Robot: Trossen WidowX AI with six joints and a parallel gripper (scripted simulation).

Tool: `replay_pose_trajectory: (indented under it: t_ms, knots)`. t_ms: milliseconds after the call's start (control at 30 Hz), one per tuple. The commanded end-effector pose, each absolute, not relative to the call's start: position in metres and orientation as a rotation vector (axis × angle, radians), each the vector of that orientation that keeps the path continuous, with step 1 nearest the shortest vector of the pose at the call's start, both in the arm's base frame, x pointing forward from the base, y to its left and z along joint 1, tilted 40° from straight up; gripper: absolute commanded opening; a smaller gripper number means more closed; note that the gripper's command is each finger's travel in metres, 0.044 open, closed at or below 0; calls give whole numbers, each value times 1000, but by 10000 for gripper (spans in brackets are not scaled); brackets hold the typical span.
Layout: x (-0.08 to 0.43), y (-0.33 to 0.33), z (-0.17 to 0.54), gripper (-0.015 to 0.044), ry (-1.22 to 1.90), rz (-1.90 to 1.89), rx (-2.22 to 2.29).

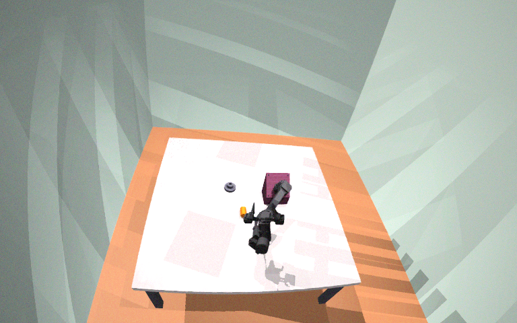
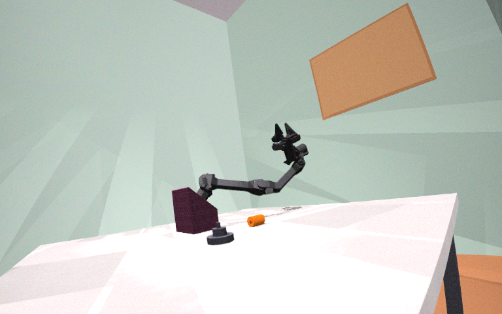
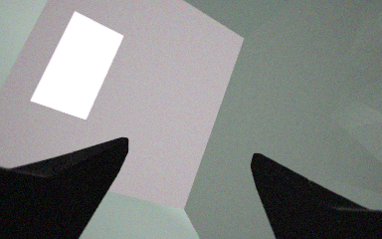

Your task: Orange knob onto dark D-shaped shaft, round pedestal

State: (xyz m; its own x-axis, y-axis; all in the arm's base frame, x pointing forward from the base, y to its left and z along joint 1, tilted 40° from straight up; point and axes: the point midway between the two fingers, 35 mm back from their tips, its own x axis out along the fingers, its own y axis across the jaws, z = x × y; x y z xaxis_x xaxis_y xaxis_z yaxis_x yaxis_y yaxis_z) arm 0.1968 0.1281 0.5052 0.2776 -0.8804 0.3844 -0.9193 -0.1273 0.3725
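Observation:
The orange knob [image 1: 243, 211] [image 2: 255, 220] lies on its side on the white table. In the exterior view, a dark hole shows in its near end; the hole's flat side is too small to make out. The round grey pedestal [image 1: 229, 188] [image 2: 219, 239] stands upright on the table apart from the knob, with the bare dark shaft [image 2: 217, 224] on top. My gripper [image 2: 281, 124] [image 3: 190, 151] is open and empty, high above the table with its fingers pointing up. Neither knob nor pedestal shows in the wrist view.
A maroon block [image 1: 277, 179] [image 2: 185, 210] with a sloped top stands at the arm's base, close to the pedestal in the exterior view. The white table [image 1: 182, 171] [image 2: 333, 266] has its edges in view. An orange panel [image 2: 374, 63] is on the wall behind.

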Motion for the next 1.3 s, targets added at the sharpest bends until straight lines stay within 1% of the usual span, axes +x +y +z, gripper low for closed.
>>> replay_pose_trajectory:
  t_ms: [0, 33, 267, 333, 433, 567, 733, 900, 1067, 1267]
  knots:
    - [196, 127, 506, 426, -1610, 91, 2016]
    - [192, 125, 507, 440, -1606, 82, 2022]
    - [142, 84, 526, 440, -1499, -38, 2158]
    - [123, 59, 530, 440, -1417, -88, 2250]
    - [108, 26, 530, 440, -1299, -154, 2355]
    - [102, -28, 518, 440, -1068, -270, 2500]
    - [126, -85, 483, 440, -699, -425, 2604]
    - [173, -115, 431, 440, -282, -555, 2608]
    - [223, -112, 371, 440, 138, -637, 2511]
    - [270, -79, 295, 440, 588, -699, 2394]
